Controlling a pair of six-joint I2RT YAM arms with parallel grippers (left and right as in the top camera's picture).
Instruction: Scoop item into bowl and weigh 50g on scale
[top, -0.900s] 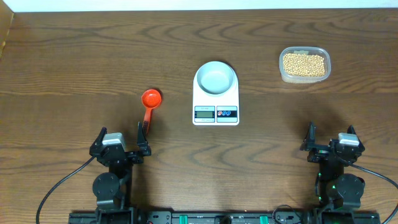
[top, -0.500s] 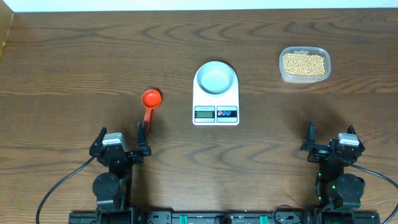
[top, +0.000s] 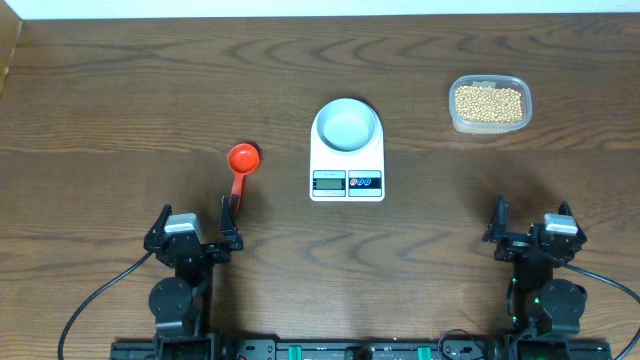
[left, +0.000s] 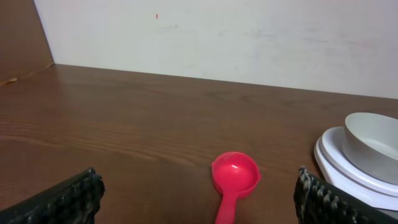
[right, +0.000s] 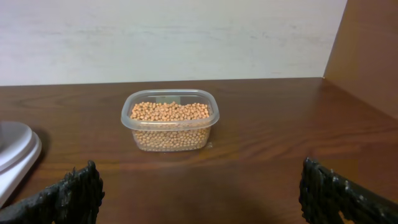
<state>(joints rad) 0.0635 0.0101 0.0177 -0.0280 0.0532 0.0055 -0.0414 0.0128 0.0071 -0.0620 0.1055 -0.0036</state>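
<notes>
1. No change is seen against the earlier overhead views. The left end effector (top: 194, 222) and the right end effector (top: 530, 225) are parked at the bottom of the frame, fingers held wide apart, nothing gripped.
2. The soybeans (top: 488, 102) are kept in the clear tub (top: 456, 118) at the upper right. The bowl (top: 347, 126) is seated empty on the scale (top: 347, 181) at centre.
3. The red scoop (top: 240, 168) is laid on the table (top: 120, 100) left of centre, untouched.
4. Scooping is judged not yet begun; the scoop is probably to be picked up first.
</notes>
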